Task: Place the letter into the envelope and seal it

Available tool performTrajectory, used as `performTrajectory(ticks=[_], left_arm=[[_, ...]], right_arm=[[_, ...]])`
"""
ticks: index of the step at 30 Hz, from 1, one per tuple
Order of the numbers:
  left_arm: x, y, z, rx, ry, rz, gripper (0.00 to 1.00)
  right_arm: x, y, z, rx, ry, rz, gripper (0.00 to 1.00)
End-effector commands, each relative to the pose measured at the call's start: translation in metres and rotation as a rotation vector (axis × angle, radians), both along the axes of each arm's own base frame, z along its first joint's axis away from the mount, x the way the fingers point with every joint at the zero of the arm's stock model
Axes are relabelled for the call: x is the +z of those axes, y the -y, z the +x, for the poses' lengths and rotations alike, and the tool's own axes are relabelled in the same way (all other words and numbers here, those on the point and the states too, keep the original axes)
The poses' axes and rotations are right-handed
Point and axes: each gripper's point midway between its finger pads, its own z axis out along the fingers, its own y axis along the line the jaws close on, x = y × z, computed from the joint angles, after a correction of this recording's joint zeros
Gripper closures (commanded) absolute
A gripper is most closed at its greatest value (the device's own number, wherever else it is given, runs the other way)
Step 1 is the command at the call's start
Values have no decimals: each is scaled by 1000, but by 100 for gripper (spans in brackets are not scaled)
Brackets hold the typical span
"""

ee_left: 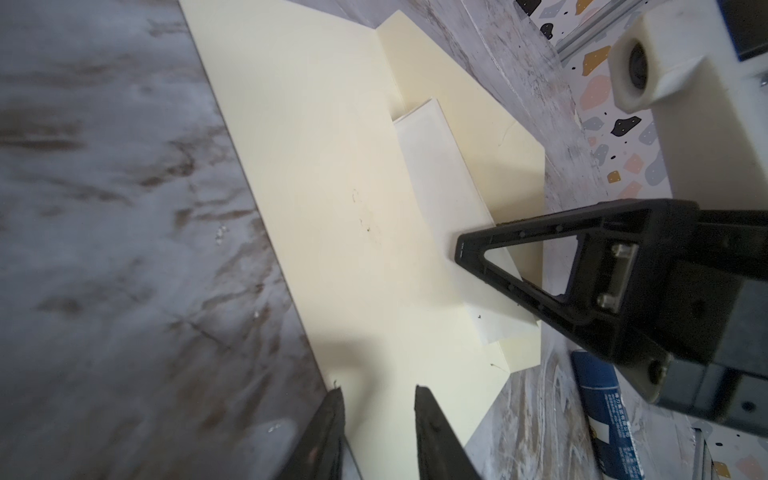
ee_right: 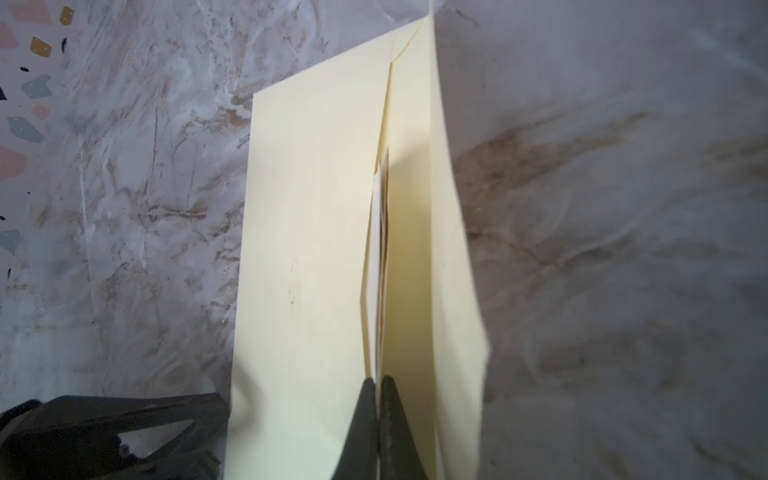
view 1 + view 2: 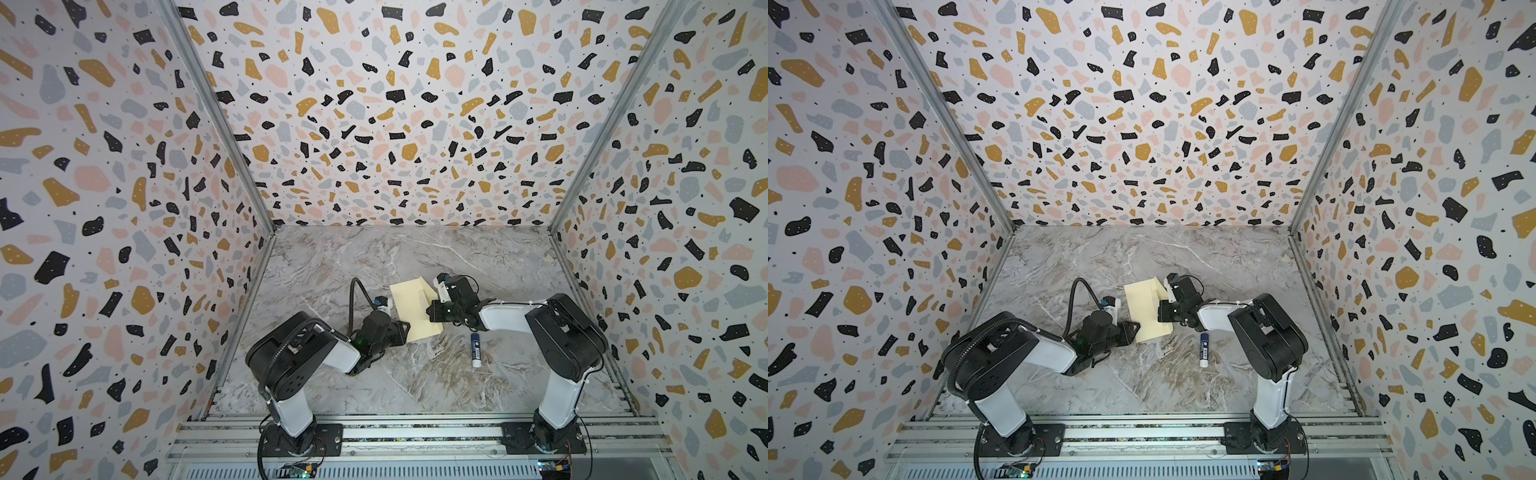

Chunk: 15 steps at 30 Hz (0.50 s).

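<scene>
The envelope (image 3: 409,307) lies face-down on the surface (image 3: 374,257) between the two arms, with its flap (image 1: 498,137) folded open toward the right arm so that the pocket mouth is exposed. The left gripper (image 1: 376,395) sits at the near corner of the envelope. Its fingers are spread a little, with the paper showing between them. This placement most likely anchors the envelope against sliding while the letter is fed in. Whether the fingertips actually bear on the paper cannot be told. The letter (image 1: 440,187), folded to a narrow pale strip, lies partly inside the pocket, and the remainder rests over the open flap. The right wrist view shows its dark-bordered edge (image 2: 381,216) entering the mouth. The right gripper (image 2: 380,384) is pressed together at the exposed end of the letter and appears to pinch it, in line with the direction of insertion. The letter extends straight ahead from these fingertips into the envelope. A glue stick (image 3: 476,349) lies on the surface just beside the right arm, apart from the envelope, presumably ready for sealing.
</scene>
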Motion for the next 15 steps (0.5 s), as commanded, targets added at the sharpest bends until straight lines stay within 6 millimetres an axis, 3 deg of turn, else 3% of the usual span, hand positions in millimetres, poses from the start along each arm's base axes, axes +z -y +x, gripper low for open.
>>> performTrajectory(ticks=[1,15], left_arm=[[-7,-2,-5,-6,-23,44,67],[40,-10,1,19,71,46,58]], right_arm=[[8,-12,-4,32,-8,18,97],[52,0,2,26,97,-127,58]])
